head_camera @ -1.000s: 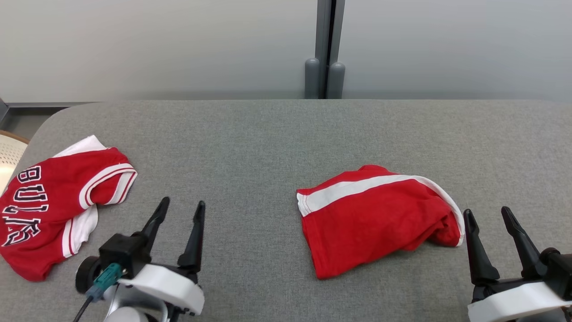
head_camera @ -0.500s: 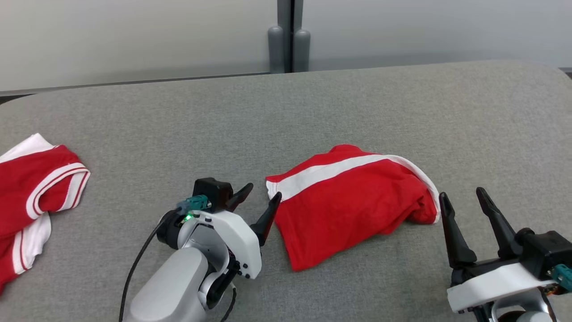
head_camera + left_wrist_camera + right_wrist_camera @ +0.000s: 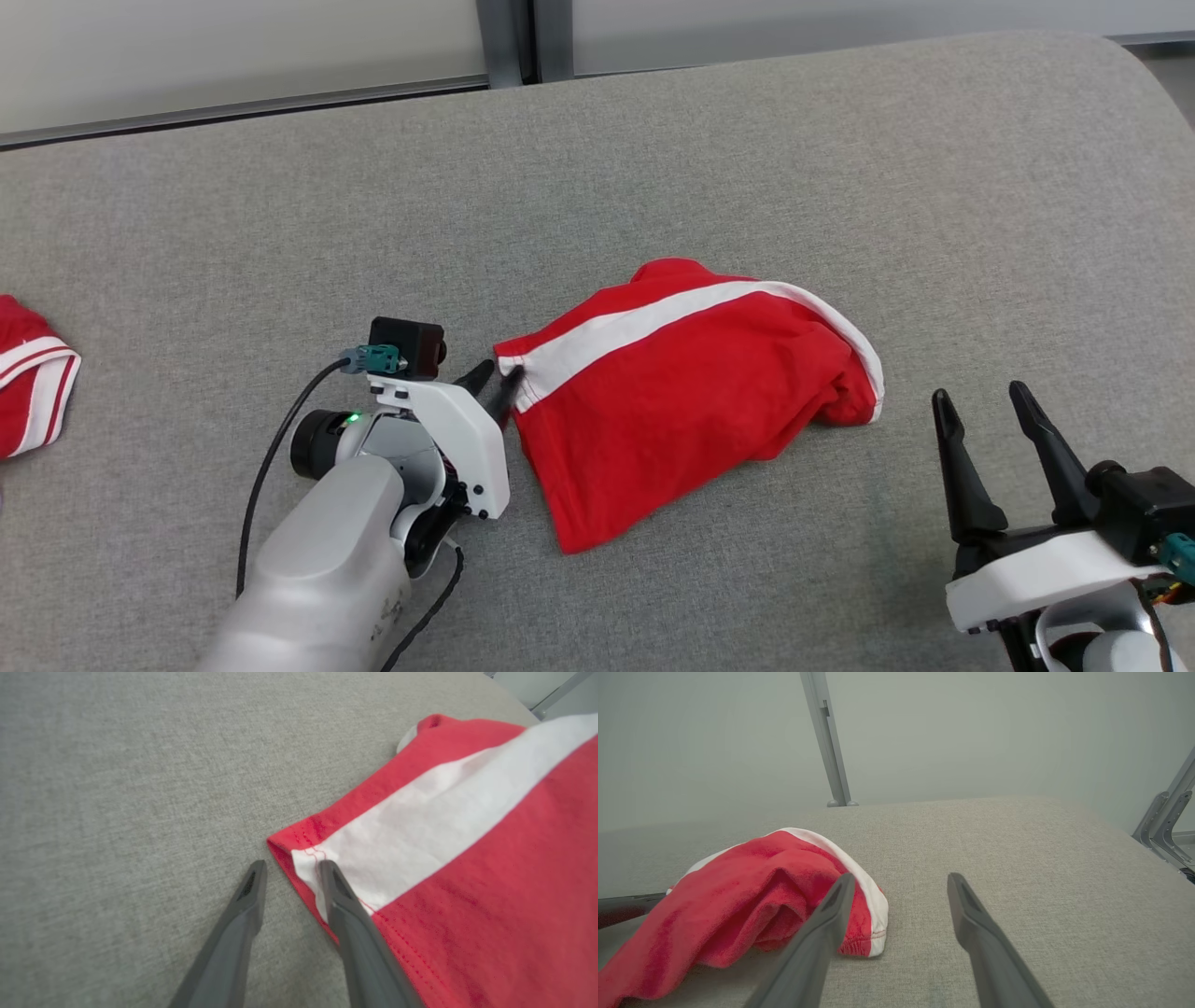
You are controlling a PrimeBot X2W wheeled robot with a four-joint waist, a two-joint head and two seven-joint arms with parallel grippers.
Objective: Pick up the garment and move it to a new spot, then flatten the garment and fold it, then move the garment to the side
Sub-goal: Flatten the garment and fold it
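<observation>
The garment [image 3: 672, 392] is a red piece with a white stripe, lying crumpled in the middle of the grey table [image 3: 653, 140]. My left gripper [image 3: 498, 373] is at its left corner, low on the table. In the left wrist view the garment's [image 3: 467, 882] hemmed corner lies between the fingers of this gripper [image 3: 291, 865]: one rests on the white stripe, the other on bare table, with a gap between them. My right gripper [image 3: 979, 392] stands open to the right of the garment, holding nothing. From the right wrist, the garment's [image 3: 738, 891] bunched end lies just left of the open right gripper [image 3: 901, 877].
A second red and white garment [image 3: 33, 392] lies at the table's far left edge. Behind the table is a pale wall with a grey post [image 3: 826, 737]. A metal frame [image 3: 1162, 821] stands off the table's right side.
The head camera has turned right and dipped. My left arm has reached right to the garment's left corner and its fingers have narrowed. The right gripper has stayed open.
</observation>
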